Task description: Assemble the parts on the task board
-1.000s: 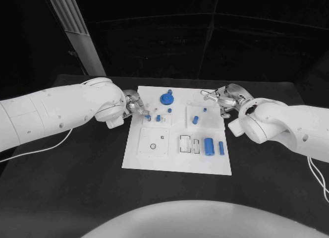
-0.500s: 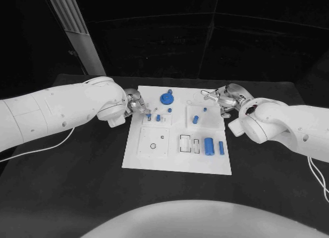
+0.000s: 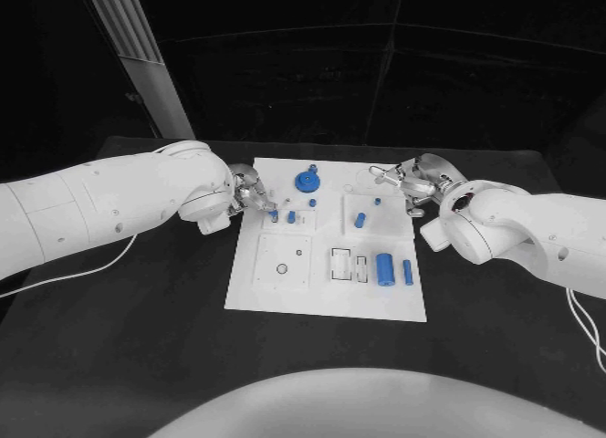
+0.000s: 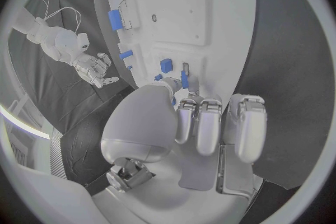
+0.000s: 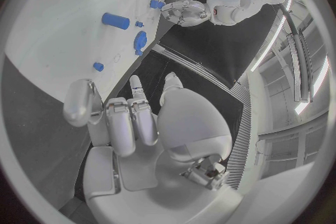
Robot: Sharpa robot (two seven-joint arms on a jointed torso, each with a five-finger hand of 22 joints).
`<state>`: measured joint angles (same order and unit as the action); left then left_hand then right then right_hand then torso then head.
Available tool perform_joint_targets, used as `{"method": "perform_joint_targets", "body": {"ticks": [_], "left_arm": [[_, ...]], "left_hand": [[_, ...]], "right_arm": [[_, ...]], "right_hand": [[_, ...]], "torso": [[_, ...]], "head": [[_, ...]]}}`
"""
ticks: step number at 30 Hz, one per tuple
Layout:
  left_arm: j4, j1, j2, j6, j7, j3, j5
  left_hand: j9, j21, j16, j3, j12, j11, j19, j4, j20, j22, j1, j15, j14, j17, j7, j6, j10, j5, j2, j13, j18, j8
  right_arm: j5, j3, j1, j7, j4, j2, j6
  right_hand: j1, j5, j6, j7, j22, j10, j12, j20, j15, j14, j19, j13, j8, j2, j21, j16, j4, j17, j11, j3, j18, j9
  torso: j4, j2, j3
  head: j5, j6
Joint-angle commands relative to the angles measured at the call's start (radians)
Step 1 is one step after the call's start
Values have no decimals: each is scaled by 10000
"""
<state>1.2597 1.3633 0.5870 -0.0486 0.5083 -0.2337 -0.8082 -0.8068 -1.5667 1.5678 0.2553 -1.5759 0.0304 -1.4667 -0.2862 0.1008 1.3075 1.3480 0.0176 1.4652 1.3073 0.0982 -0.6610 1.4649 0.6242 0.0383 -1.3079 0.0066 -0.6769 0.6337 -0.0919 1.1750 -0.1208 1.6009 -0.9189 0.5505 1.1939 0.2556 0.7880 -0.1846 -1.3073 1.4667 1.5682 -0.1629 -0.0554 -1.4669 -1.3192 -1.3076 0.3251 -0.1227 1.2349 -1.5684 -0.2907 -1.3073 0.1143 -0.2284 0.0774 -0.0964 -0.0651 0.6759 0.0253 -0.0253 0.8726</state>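
Right now your left robot hand (image 3: 251, 199) sits at the left edge of the white task board (image 3: 323, 301), its fingertips down among the small blue parts there. In the left wrist view it seems to pinch a slim blue peg (image 4: 184, 78) between thumb and finger, the peg standing roughly upright with its long axis toward the board; the grip itself is partly hidden, so treat that as likely, not certain. A short blue block (image 3: 291, 217) lies just beside those fingers, toward the board's middle. Your right robot hand (image 3: 411, 182) hovers at the board's far right corner, fingers apart and holding nothing. The large blue cylinder (image 3: 385, 268) lies flat nearer the robot, its long axis running near to far, closer to your right arm. The board rests mid-tabletop (image 3: 145, 347).
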Motion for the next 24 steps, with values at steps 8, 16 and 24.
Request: {"method": "perform_joint_targets", "body": {"ticks": [8,16,24], "left_arm": [[-37,-9,-26,-155,118,-3,-34],[-12,-14,-14,-261,197,-3,-34],[10,-17,-13,-338,214,-3,-34]], "left_hand": [[18,-41,30,10,51,40,-1041,-74,48,2632,33,-70,1056,2635,-24,9,1059,30,35,-2629,-66,-54],[35,-33,30,-5,51,50,-1029,-78,51,2628,-31,-79,1056,2635,-14,21,1059,23,35,-2629,-63,-48],[79,-25,30,-79,51,63,-1018,-79,64,2623,-213,-100,1056,2635,-2,29,1059,-16,10,-2629,-59,-43]], "right_arm": [[33,5,12,50,36,-18,70],[33,5,12,53,30,-13,70],[33,5,12,54,20,0,63]], "right_hand": [[99,39,-65,-21,-884,1041,26,48,59,-1039,40,-2632,69,19,-63,-24,6,-2635,-16,-41,151,-14],[99,39,-65,-21,-884,1041,26,48,59,-1039,40,-2632,69,19,-63,-24,6,-2635,-16,-41,151,-14],[99,39,-65,-21,-884,1041,26,48,59,-1039,40,-2632,69,19,-63,-24,6,-2635,-16,-41,151,-14]], "torso": [[-5,0,-2],[-11,-5,1],[-5,-3,3]], "head": [[-20,0],[-14,0],[-9,0]]}}
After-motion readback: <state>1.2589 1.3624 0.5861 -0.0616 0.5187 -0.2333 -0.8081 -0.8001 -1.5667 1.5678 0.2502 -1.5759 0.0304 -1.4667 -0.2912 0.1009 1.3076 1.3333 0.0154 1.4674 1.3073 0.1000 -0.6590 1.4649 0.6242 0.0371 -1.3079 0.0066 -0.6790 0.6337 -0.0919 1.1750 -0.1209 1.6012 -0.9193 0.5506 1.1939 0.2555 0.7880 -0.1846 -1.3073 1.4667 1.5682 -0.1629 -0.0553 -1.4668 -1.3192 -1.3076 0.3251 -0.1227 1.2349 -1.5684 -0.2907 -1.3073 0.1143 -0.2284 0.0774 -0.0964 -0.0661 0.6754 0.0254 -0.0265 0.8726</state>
